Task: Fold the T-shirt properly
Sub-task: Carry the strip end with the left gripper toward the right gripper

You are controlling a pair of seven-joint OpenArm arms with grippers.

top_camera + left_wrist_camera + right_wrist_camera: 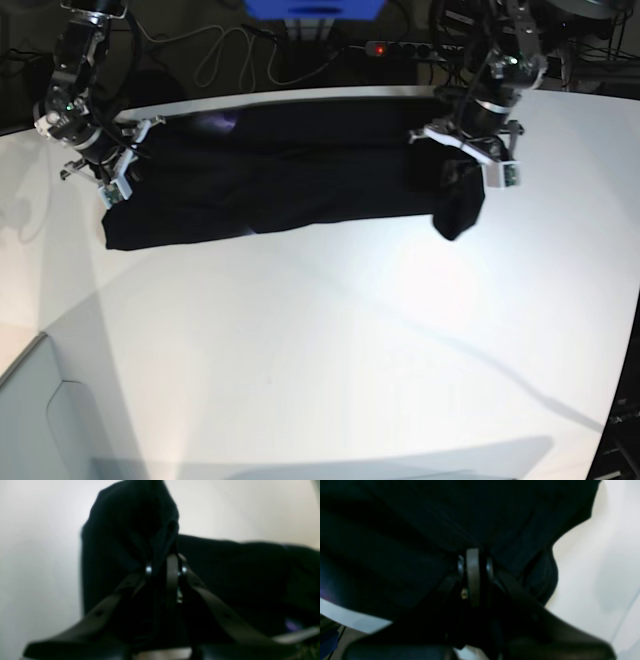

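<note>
The black T-shirt lies in a long folded band across the far part of the white table, a purple patch showing near its far edge. My left gripper, on the right of the base view, is shut on the shirt's right end, and a flap of cloth droops below it. In the left wrist view its fingertips pinch a bunched fold of the T-shirt. On the left of the base view, my right gripper is shut on the other end. The right wrist view shows that gripper closed into the dark T-shirt.
Behind the table's far edge are a blue box, a power strip with a red light and loose cables. A lower grey surface adjoins the table at the near left.
</note>
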